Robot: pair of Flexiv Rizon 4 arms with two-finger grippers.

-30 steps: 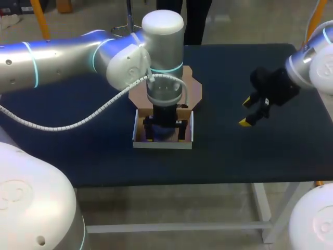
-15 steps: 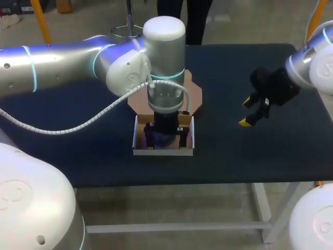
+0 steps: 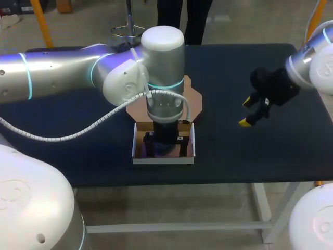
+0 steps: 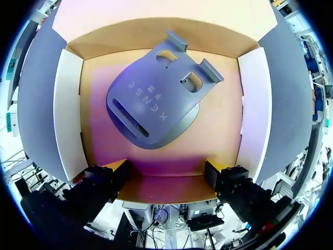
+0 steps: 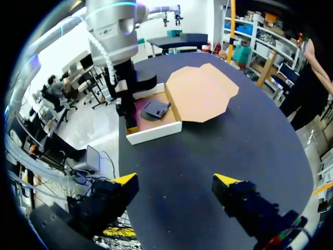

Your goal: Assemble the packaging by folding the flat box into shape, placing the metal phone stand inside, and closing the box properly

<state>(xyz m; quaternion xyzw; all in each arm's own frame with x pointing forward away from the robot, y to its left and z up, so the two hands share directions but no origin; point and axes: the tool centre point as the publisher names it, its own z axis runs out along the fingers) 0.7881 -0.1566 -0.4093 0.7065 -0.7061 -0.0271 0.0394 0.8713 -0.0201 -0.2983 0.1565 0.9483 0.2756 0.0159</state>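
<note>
The box [image 3: 164,160], white outside and brown inside, stands folded in the middle of the table, its brown lid flap [image 3: 193,96] lying flat behind it. In the left wrist view the grey metal phone stand [image 4: 156,104] lies flat on the box floor [image 4: 218,130]. My left gripper [image 4: 166,174] points down into the box, open, its yellow fingertips [image 4: 118,166] by the front wall and apart from the stand. In the head view this arm hides most of the stand. Off to the right, my right gripper [image 3: 252,112] hangs above the table, open and empty. The right wrist view shows the box [image 5: 156,130], the stand [image 5: 155,108] and my right gripper [image 5: 176,182].
The dark table top [image 3: 78,146] is bare to the left and right of the box. The box's front wall is close to the table's front edge [image 3: 166,183]. My left arm [image 3: 78,73] spans the table's left half above the surface.
The box, with its lid flap, has slid toward the table's front edge together with my left gripper. The right arm has not moved.
</note>
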